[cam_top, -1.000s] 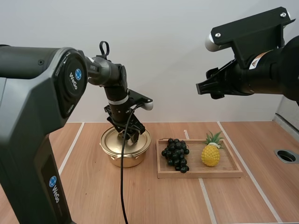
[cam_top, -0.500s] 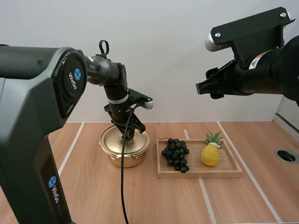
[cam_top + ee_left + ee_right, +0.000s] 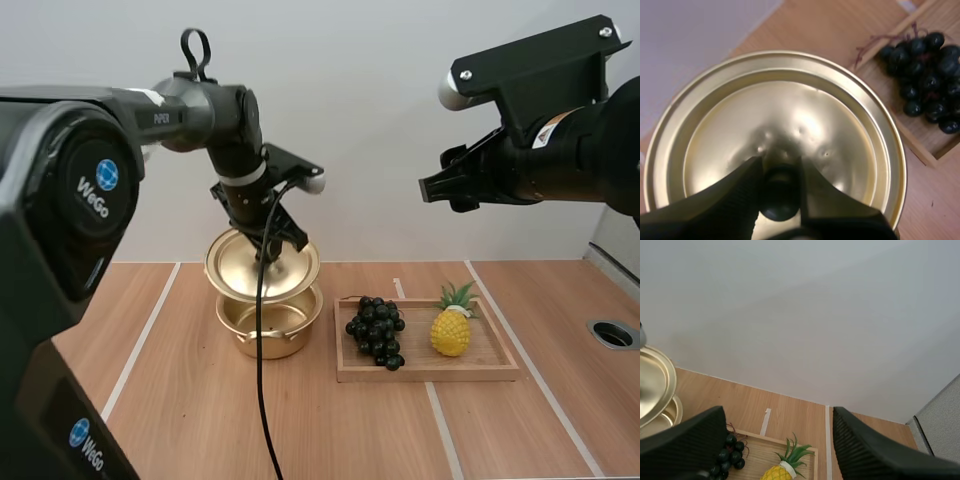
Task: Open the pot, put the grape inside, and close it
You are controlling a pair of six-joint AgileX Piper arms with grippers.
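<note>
Pineapple [image 3: 451,331] and grape bunch [image 3: 376,331] sit on wooden tray [image 3: 500,366] just right of open pot [image 3: 268,327], lid [image 3: 250,268] tilted above it, knob [image 3: 780,201] pinched by left gripper [image 3: 781,192]; right gripper [image 3: 777,412] spread, aloft.

The wooden tabletop [image 3: 180,400] carries a gold pot [image 3: 268,325] near its far edge and, just to the pot's right, a wooden tray [image 3: 430,373].
</note>
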